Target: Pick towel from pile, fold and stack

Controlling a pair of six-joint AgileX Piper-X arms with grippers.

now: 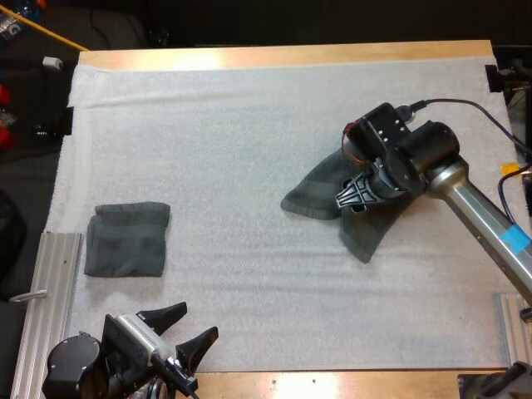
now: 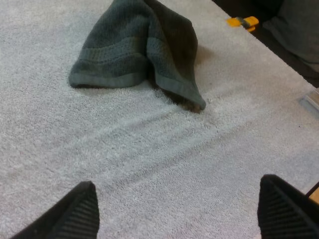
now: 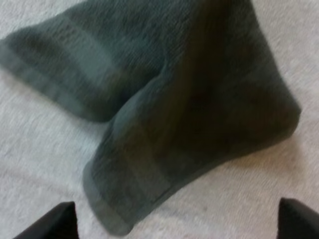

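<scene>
A crumpled dark grey-green towel (image 1: 314,196) lies right of the mat's centre. My right gripper (image 1: 355,203) hovers well above it, and one corner of the cloth trails toward the near side. From the right wrist, that towel (image 3: 174,94) spreads under my right gripper (image 3: 179,223), whose fingertips (image 3: 59,219) stand wide apart and clear of the cloth. A folded towel (image 1: 127,239) rests flat at the mat's left. My left gripper (image 1: 188,331) sits open near the front edge. Its fingers (image 2: 75,214) frame bare mat, with the crumpled towel (image 2: 134,50) farther off.
Aluminium rails run along the table's left (image 1: 48,291) and right (image 1: 511,320) near corners. The white mat (image 1: 249,133) covers most of the wooden table (image 1: 274,55). A small orange object (image 2: 242,21) lies beyond the mat near the crumpled towel.
</scene>
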